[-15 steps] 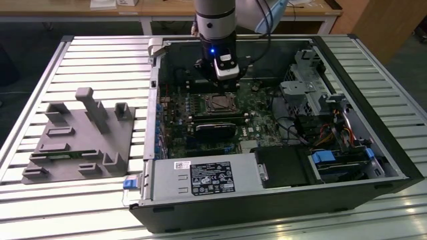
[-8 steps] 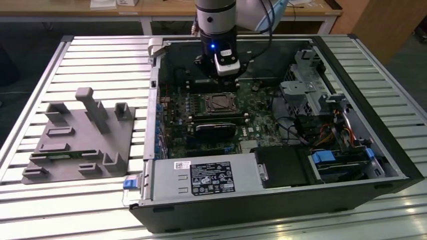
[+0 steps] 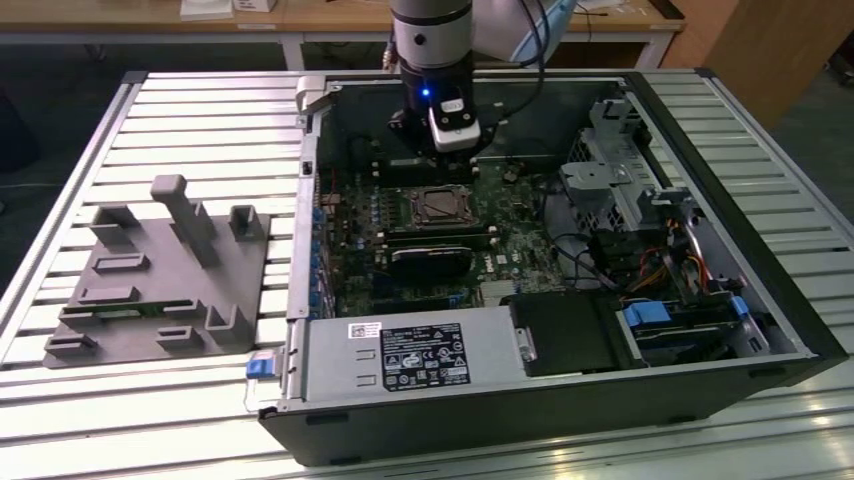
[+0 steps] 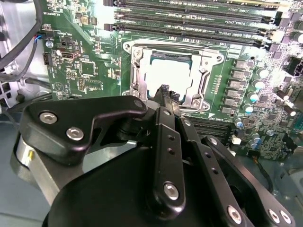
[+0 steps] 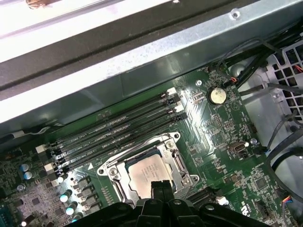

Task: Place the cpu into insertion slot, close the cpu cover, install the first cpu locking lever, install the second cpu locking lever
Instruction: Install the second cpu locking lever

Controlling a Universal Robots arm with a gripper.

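The cpu (image 4: 168,75) (image 5: 147,174), a greyish square chip, lies flat in its socket (image 3: 441,206) on the green motherboard. The cpu cover (image 4: 204,78) (image 5: 179,163), a silvery metal frame, lies down around the chip's edges. My gripper (image 4: 165,91) (image 5: 161,185) hangs just above the socket's near edge, its black fingertips pressed together with nothing between them. In the exterior view the gripper (image 3: 453,150) sits over the board just beyond the socket, inside the open computer case. The locking levers lie down flat along the sides of the socket.
Rows of memory slots (image 5: 118,135) (image 4: 189,21) run beside the socket. A black fan card (image 3: 430,262) and the power supply (image 3: 414,355) lie nearer the case front. Drive cage and cables (image 3: 627,185) fill the exterior view's right. A grey fixture block (image 3: 160,270) stands outside the case.
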